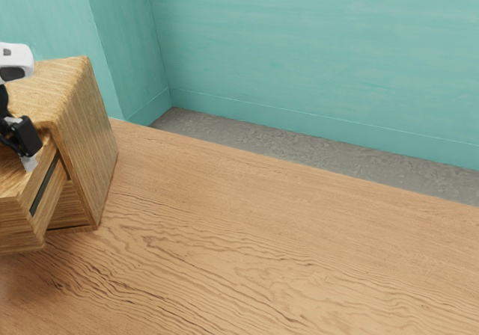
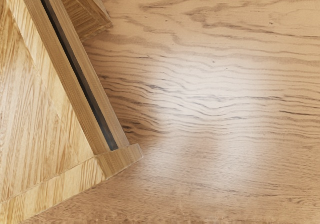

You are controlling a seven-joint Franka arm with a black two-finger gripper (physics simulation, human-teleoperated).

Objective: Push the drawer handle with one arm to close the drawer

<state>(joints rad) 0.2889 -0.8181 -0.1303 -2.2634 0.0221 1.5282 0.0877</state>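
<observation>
My gripper (image 1: 25, 142) is at the exterior view's left edge, black, over the side wall of the pulled-out drawer and close to the cabinet's front; how its fingers stand cannot be made out. The wooden drawer (image 1: 46, 202) sticks out of the wooden cabinet (image 1: 88, 144), with a dark rail along its side. In the wrist view the drawer (image 2: 75, 74) lies below my hand, showing its side wall, dark rail and front panel (image 2: 120, 160). The cabinet (image 2: 85, 6) stands at the rail's far end. The handle is hidden.
The wooden table (image 1: 262, 253) spreads from the cabinet toward the exterior view's right. Teal walls (image 1: 314, 58) and a grey floor (image 1: 284, 152) lie beyond the table's edge. A white part of the arm (image 1: 18, 57) is at the exterior view's left edge.
</observation>
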